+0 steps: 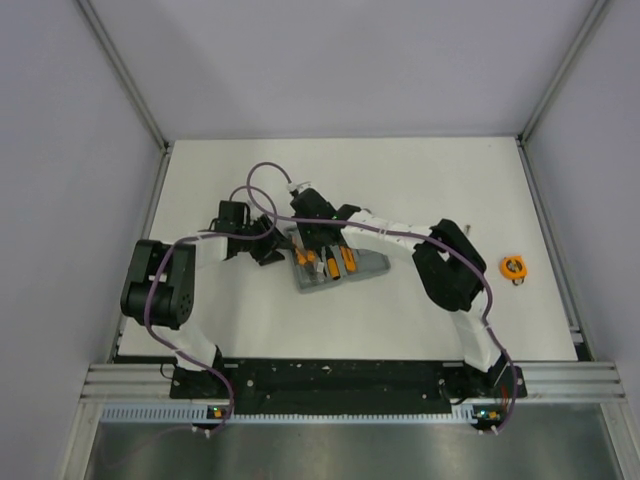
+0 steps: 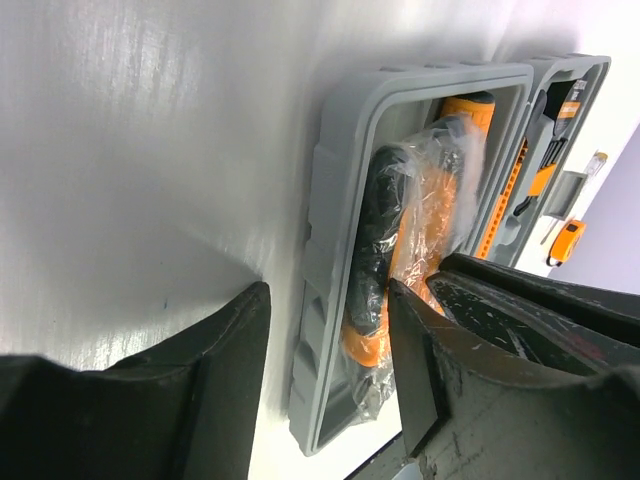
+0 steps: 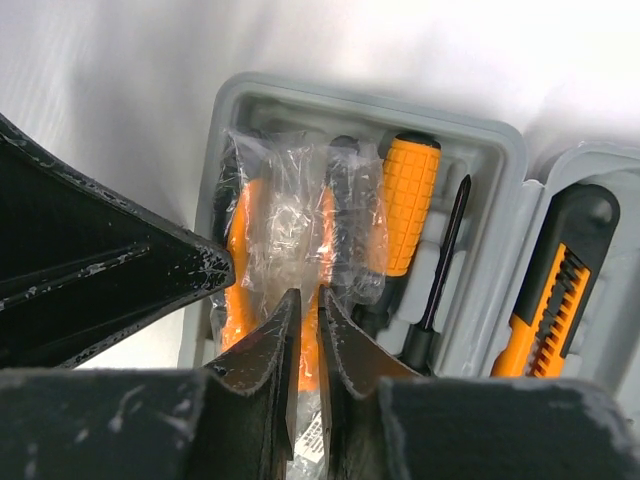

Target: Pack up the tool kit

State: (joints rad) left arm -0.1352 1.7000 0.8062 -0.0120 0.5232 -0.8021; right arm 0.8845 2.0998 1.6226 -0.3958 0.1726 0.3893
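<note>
Toolkit case (image 1: pixel 368 266) lying open in the middle of a white table (image 1: pixel 420 180), seen from above with two robot arms bent over it. Right claw (image 3: pixel 308 300) is nearly pressed together, pinching the pliers (image 3: pixel 262 215), which sit in clear plastic wrap in their slot beside an orange-handled screwdriver (image 3: pixel 410 195). Left claw (image 2: pixel 328 295) is spread, straddling one side wall of the case without clamping it. Tape measure (image 1: pixel 514 267) lies well apart on the right, not yet packed. Risk: the right claw may have caught only the slippery wrap, so a pull or push could skew the pliers, and the unheld case could slide or tip
</note>
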